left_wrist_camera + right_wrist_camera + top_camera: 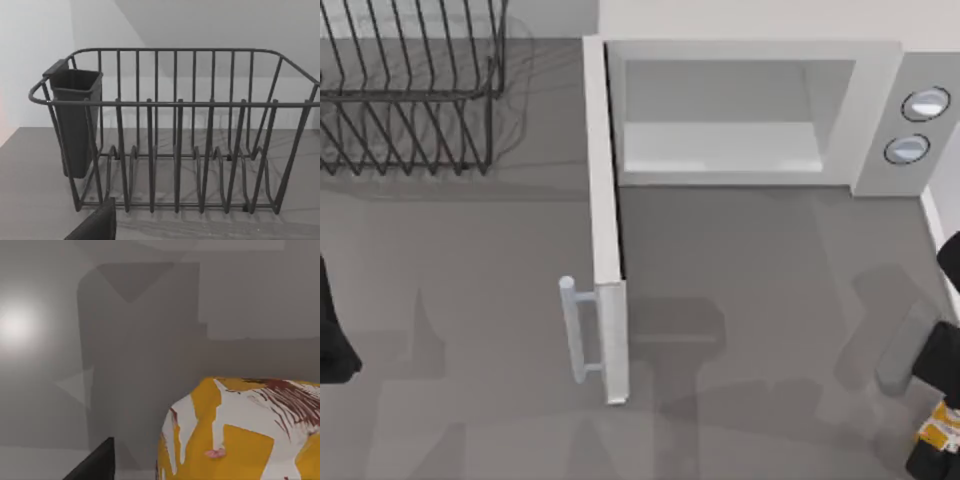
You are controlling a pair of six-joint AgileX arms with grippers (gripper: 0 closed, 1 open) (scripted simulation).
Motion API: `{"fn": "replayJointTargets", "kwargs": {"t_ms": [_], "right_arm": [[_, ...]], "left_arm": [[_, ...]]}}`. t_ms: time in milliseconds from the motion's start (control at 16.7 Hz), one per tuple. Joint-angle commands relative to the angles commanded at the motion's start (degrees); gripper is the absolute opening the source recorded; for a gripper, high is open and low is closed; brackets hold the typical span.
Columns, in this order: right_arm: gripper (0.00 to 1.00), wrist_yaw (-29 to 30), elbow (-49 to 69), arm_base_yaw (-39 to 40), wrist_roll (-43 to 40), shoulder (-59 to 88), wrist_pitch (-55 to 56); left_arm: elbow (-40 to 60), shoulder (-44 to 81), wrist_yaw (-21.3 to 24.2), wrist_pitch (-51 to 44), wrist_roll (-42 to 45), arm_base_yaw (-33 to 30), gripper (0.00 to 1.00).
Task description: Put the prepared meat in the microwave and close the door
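A grey table (740, 280) runs up to a pale back wall. At the rear stands the microwave (880, 110), white, with two round silver-rimmed dials on its grey side panel at the right. Its pale cavity holds nothing. The door (605, 230) is swung fully open, standing out from the cavity's left edge toward the front of the table, with its light grey bar handle (575, 330) on the left face.

At the rear left sits a dark wire dish rack (410, 100). The left wrist view shows its row of upright dividers bare and a dark cup-like holder (75, 120) hung on one end; what is in that holder cannot be seen.

The prepared meat (940, 425), mottled orange-yellow and white, is at the table's front right corner, at the right gripper (935, 400). Whether that gripper grips it cannot be told. The left gripper (332, 340) waits at the table's left edge, its opening likewise unclear.
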Motion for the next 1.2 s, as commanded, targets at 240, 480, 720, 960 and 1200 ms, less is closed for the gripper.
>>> {"fn": "replayJointTargets", "kwargs": {"t_ms": [240,480,720,960,1200], "right_arm": [[1.0,0.0,-3.6,0.1,0.1,3.8,6.8],[1.0,0.0,-3.7,0.1,0.1,4.0,7.0],[0.7,0.0,-3.7,0.1,0.1,4.0,7.0],[0.4,0.0,-3.7,0.1,0.1,4.0,7.0],[0.1,0.0,-3.7,0.1,0.1,4.0,7.0]], "left_arm": [[0.0,0.0,0.0,0.0,0.0,0.0,1.0],[0.0,0.0,0.0,0.0,0.0,0.0,1.0],[0.0,0.0,0.0,0.0,0.0,0.0,1.0],[0.0,0.0,0.0,0.0,0.0,0.0,1.0],[0.0,0.0,0.0,0.0,0.0,0.0,1.0]]}}
